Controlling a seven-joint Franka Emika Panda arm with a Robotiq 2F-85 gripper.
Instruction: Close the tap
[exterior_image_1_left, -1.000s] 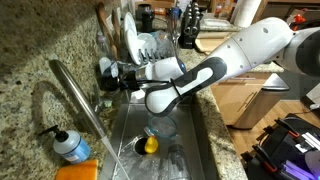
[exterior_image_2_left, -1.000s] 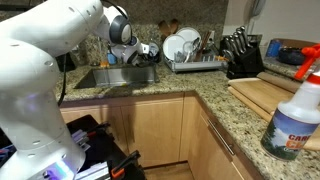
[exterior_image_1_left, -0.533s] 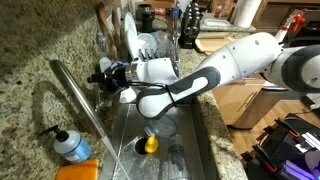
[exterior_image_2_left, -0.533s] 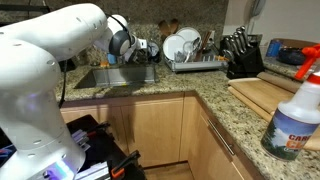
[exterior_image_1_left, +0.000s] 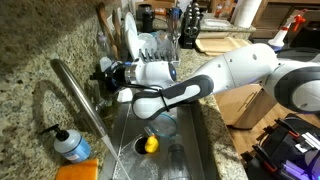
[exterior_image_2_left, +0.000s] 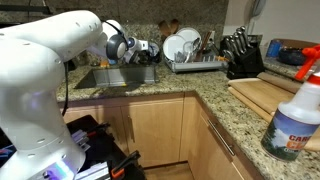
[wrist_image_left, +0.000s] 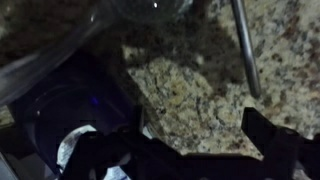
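Diagonally the tap (exterior_image_1_left: 84, 110) slants down toward the camera — hand (exterior_image_1_left: 102, 72) parted, holding nothing.

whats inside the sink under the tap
A yellow round object lies on the floor of the sink, with clear glassware beside it. The arm reaches across the sink's far end, so anything lying there is hidden.

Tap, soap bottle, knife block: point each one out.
tap (exterior_image_1_left: 84, 110): in an exterior view, middle of the spout.
soap bottle (exterior_image_1_left: 72, 150): in an exterior view, on its body.
knife block (exterior_image_2_left: 243, 62): in an exterior view, on the block's side.
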